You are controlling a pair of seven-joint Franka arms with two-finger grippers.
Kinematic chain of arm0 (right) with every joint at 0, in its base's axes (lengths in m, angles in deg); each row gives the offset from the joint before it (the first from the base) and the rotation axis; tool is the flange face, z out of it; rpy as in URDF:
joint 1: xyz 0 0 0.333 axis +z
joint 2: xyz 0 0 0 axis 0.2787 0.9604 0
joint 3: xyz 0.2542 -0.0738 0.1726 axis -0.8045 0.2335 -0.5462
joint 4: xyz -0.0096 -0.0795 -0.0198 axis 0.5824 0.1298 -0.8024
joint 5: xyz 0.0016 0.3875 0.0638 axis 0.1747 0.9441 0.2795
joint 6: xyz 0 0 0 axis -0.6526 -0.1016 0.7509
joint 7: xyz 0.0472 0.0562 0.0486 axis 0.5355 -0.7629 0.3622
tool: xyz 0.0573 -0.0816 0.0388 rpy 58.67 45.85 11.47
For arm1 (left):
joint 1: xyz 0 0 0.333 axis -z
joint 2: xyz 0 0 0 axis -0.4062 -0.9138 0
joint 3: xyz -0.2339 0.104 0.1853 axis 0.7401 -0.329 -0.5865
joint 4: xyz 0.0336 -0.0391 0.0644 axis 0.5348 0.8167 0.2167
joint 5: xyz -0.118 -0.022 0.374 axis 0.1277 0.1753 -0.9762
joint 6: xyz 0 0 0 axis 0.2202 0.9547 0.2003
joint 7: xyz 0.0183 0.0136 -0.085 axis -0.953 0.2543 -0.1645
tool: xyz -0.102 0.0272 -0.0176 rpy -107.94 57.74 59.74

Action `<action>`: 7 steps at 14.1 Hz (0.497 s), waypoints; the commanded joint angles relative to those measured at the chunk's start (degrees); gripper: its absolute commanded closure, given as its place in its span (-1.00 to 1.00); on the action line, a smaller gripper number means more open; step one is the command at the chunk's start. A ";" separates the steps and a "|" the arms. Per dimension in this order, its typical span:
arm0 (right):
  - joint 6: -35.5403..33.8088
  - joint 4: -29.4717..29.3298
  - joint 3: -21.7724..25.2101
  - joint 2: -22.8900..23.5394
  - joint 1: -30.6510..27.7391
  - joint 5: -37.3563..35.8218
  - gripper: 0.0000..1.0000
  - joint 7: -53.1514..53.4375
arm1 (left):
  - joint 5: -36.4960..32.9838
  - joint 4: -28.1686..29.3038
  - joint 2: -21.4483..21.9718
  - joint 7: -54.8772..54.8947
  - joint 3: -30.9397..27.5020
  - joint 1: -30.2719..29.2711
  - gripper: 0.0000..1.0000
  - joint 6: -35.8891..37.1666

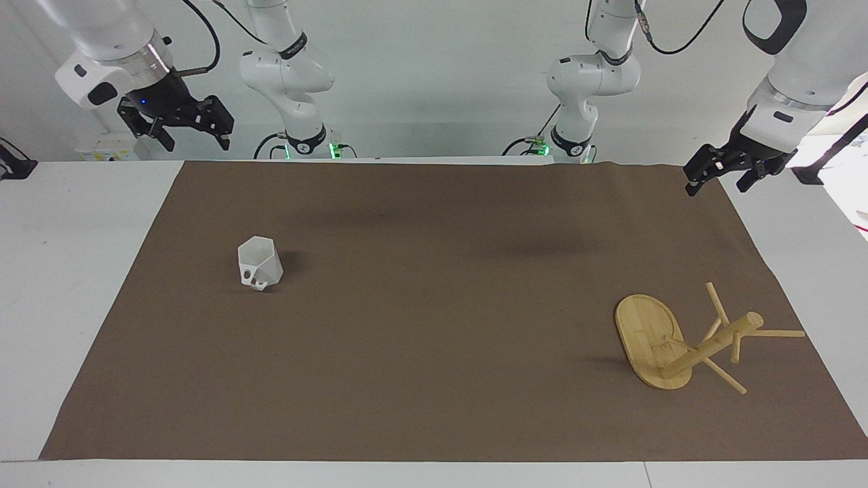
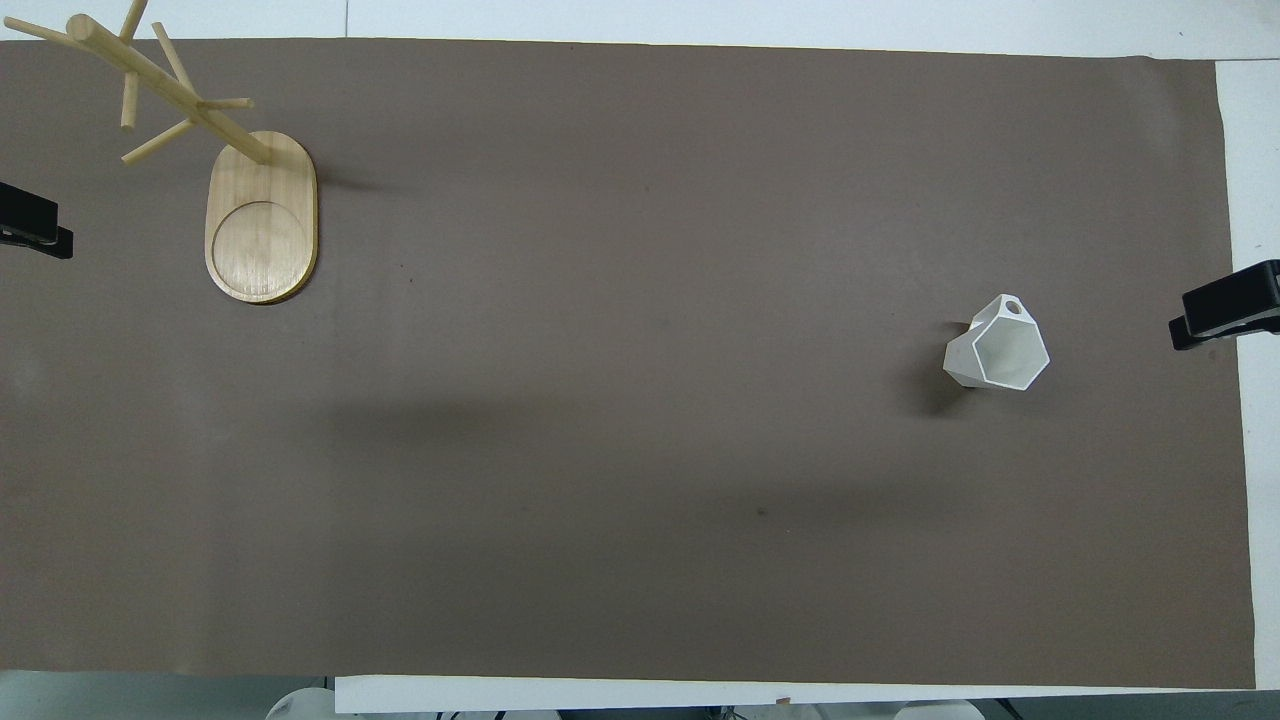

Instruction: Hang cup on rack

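Observation:
The white faceted cup (image 1: 260, 261) stands mouth up on the brown mat toward the right arm's end of the table, its angular handle turned away from the robots. It also shows in the overhead view (image 2: 1000, 350). The bamboo rack (image 1: 712, 342) stands on its oval base toward the left arm's end, with its pegs bare; it also shows in the overhead view (image 2: 260, 215). My right gripper (image 1: 196, 144) hangs open and empty, high over the table's edge at its own end. My left gripper (image 1: 717, 188) hangs open and empty over the mat's corner at its end.
A brown mat (image 1: 434, 379) covers most of the white table (image 1: 68, 271). Only the tips of the left gripper (image 2: 35, 228) and the right gripper (image 2: 1215, 315) show at the sides of the overhead view.

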 commanded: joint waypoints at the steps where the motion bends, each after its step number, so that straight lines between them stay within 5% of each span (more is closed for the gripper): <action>1: 0.62 -0.69 -0.35 0.55 -0.28 -1.13 -1.00 0.79 | -1.10 0.87 1.01 0.14 0.27 -0.45 -1.00 0.59; 7: 0.01 1.85 -0.35 -0.76 -0.37 -0.95 -1.00 0.53 | -1.10 0.87 1.01 0.14 0.27 -0.45 -1.00 0.59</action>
